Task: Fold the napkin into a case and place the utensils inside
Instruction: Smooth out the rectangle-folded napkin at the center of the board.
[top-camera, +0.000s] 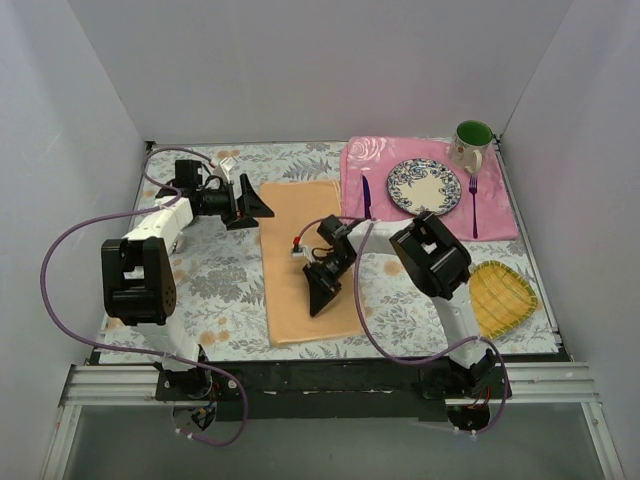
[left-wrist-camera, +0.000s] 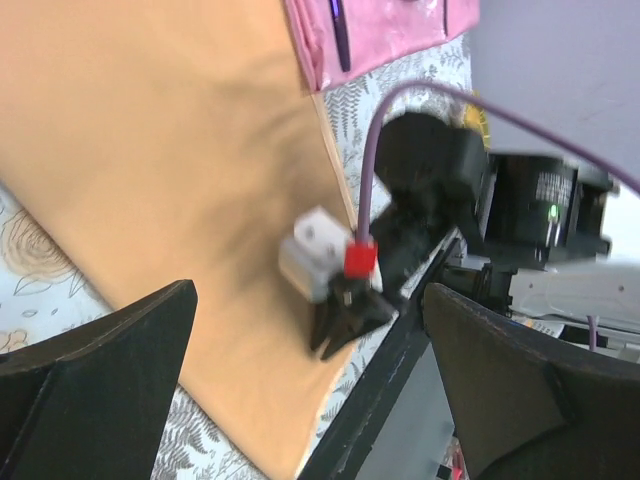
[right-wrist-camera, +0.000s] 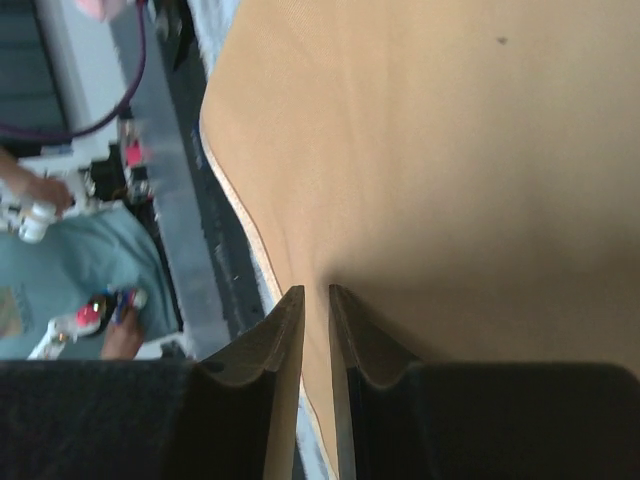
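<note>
The napkin (right-wrist-camera: 450, 150), a plain peach-orange cloth, is where my right jaws are. They stand almost together, with only a thin slit left between them. Their tips press down on the cloth close to its near edge, and they pinch none of it. Creases and a shadowed fold run out from the tips across the fabric. Past that edge my right wrist view shows the dark front rail of the desk.

Seen from above, the napkin (top-camera: 300, 215) lies flat as a long oblong in the middle of the desk (top-camera: 220, 280), which has a grey floral cover. My right arm reaches in over its nearer half.

My left jaws are spread wide with nothing between them. They hang above the desk just off the napkin's far left corner and face across the cloth (left-wrist-camera: 150, 150) toward my right arm.

A pink floral placemat (top-camera: 500, 215) lies just beside the napkin's far right corner. The slim dark purple knife (top-camera: 366, 198) rests on its left part. A round blue-patterned plate (top-camera: 424, 187) sits in its middle, and the slim purple fork (top-camera: 473, 205) lies to the right of the plate. A green mug (top-camera: 471, 143) stands at the placemat's far edge. A yellow ribbed woven mat (top-camera: 500, 297) lies nearer, beside my right arm.
</note>
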